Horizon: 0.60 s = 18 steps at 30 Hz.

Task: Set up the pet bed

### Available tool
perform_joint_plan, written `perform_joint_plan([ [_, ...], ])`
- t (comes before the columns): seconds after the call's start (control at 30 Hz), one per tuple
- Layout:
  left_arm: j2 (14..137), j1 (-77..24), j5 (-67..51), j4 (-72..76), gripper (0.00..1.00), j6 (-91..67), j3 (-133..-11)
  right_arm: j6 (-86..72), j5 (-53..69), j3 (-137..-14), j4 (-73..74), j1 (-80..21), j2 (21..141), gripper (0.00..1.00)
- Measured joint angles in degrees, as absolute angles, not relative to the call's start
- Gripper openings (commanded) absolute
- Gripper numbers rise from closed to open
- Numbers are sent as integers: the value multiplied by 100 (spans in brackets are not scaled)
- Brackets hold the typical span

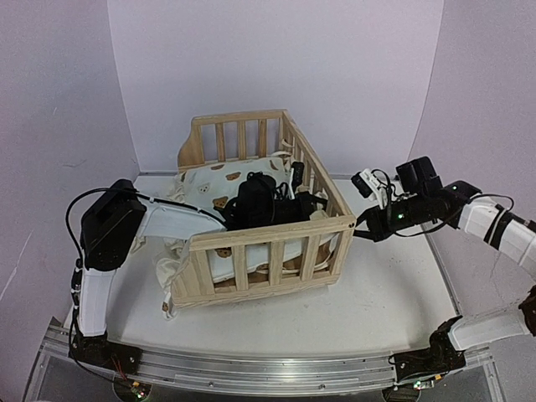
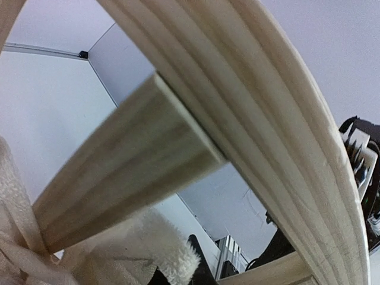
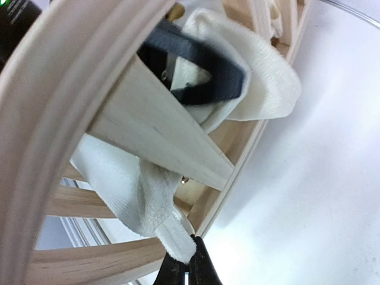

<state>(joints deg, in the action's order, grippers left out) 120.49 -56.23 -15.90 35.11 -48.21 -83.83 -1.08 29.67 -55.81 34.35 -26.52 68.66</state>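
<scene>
The pet bed's pine frame stands mid-table with the cream bear-print cushion inside. My left gripper reaches into the bed towards its right rail. In the right wrist view its dark fingers meet at the tips with cushion fabric pinched between them. The left wrist view shows a slat, the top rail, fleecy cushion and my left gripper. My right gripper is outside the bed's front right corner. It is shut on a cream tie that comes out under a slat.
The white tabletop runs right of and in front of the bed. Cushion fabric hangs out of the bed's left side. A metal rail carries both arm bases at the near edge. Lilac walls enclose the back and sides.
</scene>
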Motion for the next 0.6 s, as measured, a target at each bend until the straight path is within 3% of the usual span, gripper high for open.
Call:
perform_joint_plan([
  [0.1,12049,-5653,-1640,3562,0,-4779,-8383,-97,2753,-6101,4128,-2665,7041,13],
  [0.47,12049,-5645,-1706,3535,0,-4678,-8383,-309,1422,-6622,5297,-2602,7655,19],
  [0.6,12038,-5621,-1741,3468,0,-4646,-8383,-429,1066,-6438,5072,-2591,7762,13],
])
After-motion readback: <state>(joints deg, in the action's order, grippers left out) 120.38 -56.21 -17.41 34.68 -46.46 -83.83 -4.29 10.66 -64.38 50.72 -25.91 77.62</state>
